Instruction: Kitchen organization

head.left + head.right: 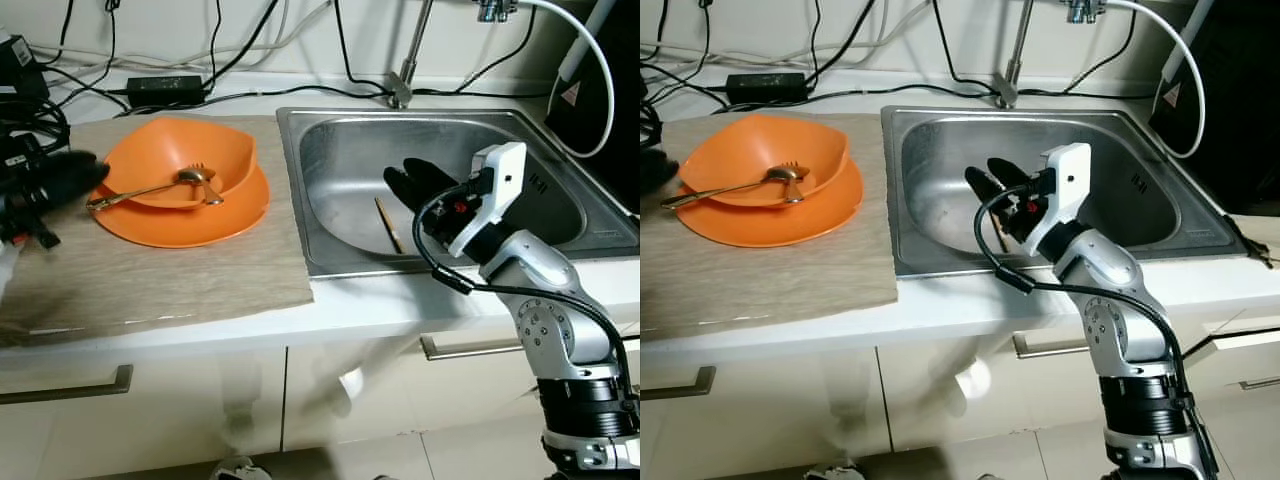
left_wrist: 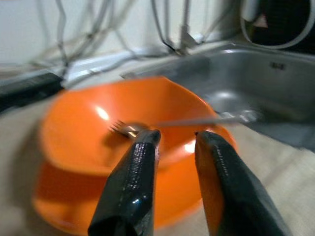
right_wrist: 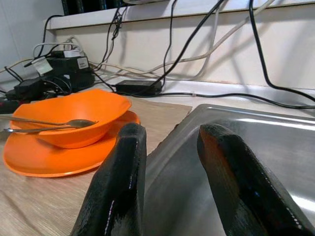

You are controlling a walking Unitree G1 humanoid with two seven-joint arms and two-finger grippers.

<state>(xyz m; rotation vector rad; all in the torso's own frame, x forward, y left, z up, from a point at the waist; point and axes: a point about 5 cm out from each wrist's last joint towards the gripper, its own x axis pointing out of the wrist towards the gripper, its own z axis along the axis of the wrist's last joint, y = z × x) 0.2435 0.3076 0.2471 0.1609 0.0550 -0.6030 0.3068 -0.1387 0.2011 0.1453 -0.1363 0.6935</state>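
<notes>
Right gripper (image 1: 408, 180): reaches over the steel sink (image 1: 545, 215) from the front edge; jaws spread a little, with a clear gap between the two black fingers (image 3: 118, 191), nothing held, nothing touched.
Left gripper (image 2: 176, 136): hovers at the left side of the surface, just beside the orange dishes; jaws parted a little, empty, aimed at the bowl; in the head views it is a dark blur (image 1: 60, 180).
Orange bowl (image 1: 185, 160): sits in the orange plate (image 1: 170, 225) on the beige mat (image 1: 150, 285), left of the sink.
Spoon (image 1: 150, 190): lies in the bowl, handle poking out over the rim toward the left gripper.
Fork (image 2: 125, 129): lies in the bowl beside the spoon; its tines are blurred in the left wrist view.
Stick in sink (image 1: 388, 224): a thin brown stick on the sink floor, its far end hidden behind the right gripper only in the right eye view; what it is cannot be told.
Faucet (image 1: 405, 75): base stands behind the sink, its top cut off by the picture edge.
Cables (image 1: 250, 40): black and white leads run along the wall behind the surface, with a black power adapter (image 1: 165, 88) among them.
Writing: a red warning triangle (image 1: 570, 95) on a white tag at the far right; a small mark is stamped in the sink's right rim, too small to read.
</notes>
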